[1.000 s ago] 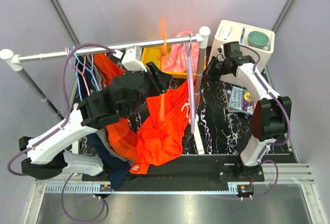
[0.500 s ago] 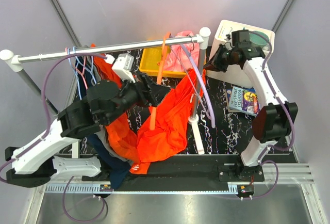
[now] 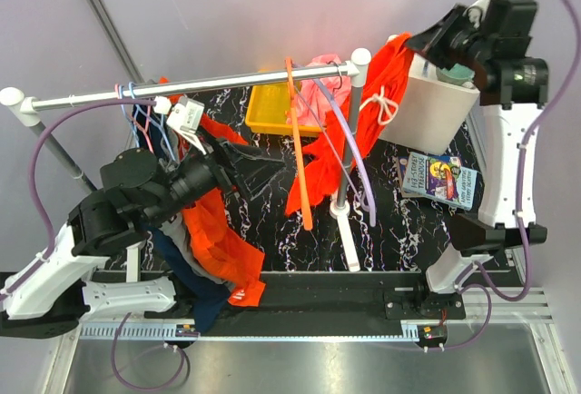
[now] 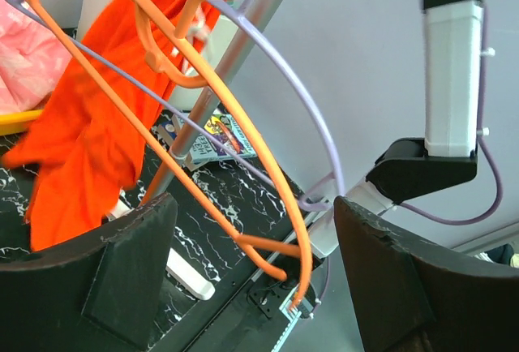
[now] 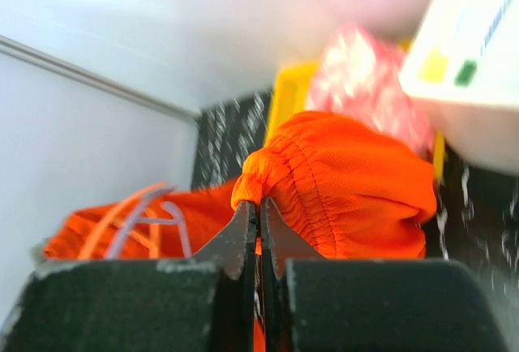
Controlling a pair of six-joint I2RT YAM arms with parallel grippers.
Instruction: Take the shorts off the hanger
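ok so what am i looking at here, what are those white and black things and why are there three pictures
Those are two robot arms bolted to a table, each ending in a two-finger gripper. The big picture is from a fixed camera above and behind them; the other two come from cameras on each wrist, looking past the black fingers. A clothes rail stands over the table. The right gripper, raised high, is shut on the waistband of the orange shorts, which trail down beside an orange hanger on the rail. The left gripper is open, holding nothing. On the table: a yellow bin with pink cloth in it, a white box, a book.
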